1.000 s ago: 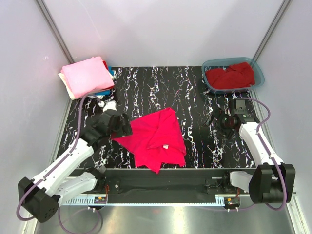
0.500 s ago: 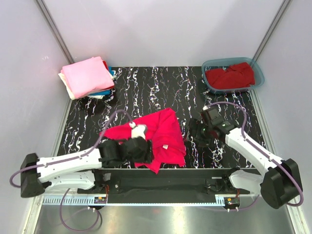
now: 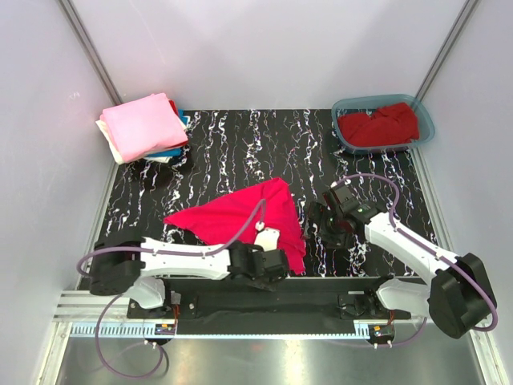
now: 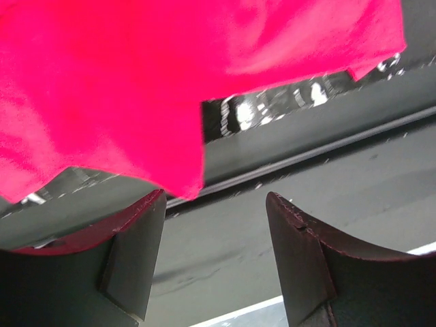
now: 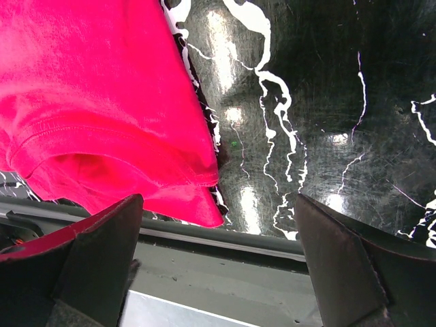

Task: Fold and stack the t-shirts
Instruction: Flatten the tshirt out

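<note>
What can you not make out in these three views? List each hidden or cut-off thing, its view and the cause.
Top view: lower shirts show edges only; the light pink shirt covers them.
Top view: near hem of the bright red shirt, behind the left tool.
Wrist views: that shirt runs off the frame edges.

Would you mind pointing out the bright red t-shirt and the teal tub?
bright red t-shirt (image 3: pixel 224 216), top view, its flat middle.
teal tub (image 3: pixel 353 107), top view, its far left corner.
</note>
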